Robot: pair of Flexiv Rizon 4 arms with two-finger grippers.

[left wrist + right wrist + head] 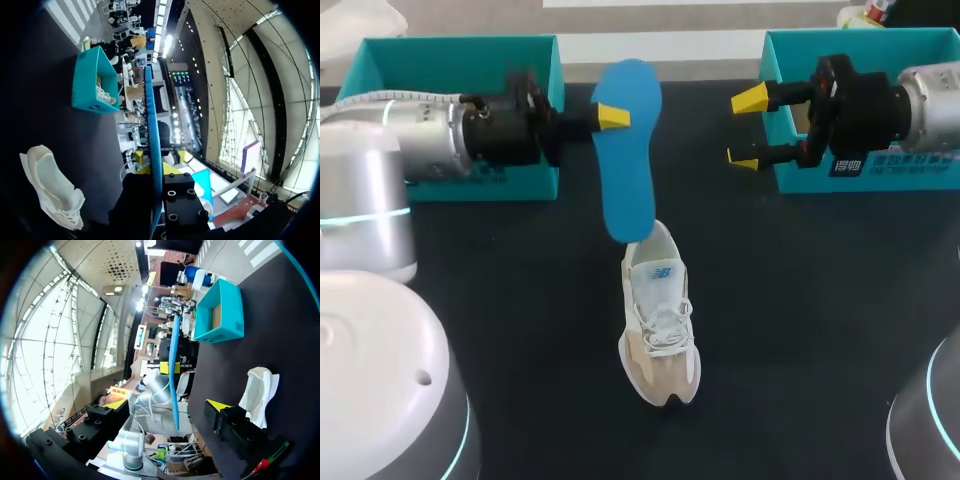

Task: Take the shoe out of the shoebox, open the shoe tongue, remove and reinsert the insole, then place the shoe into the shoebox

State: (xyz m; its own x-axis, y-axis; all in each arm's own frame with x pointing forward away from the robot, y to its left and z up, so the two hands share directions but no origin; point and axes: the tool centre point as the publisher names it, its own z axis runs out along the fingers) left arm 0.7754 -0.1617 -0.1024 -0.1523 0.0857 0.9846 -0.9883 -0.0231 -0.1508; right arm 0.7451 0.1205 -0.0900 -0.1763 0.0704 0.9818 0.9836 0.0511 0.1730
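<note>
1. Two yellow tips of the left gripper (pixel 608 116) pinch the insole (pixel 625 190) near its broad far end. The right gripper (pixel 748 128) hangs spread and empty by the right box (pixel 865 178).
2. Insole is held flat, its long axis running far to near and its narrow end at the shoe (pixel 660 330) mouth.
3. Shoe sits mid-table on its sole, toe toward the robot.
4. Looks like the insole step. Reinserting calls for feeding one end into the opening, with the right gripper perhaps steadying the shoe.
</note>
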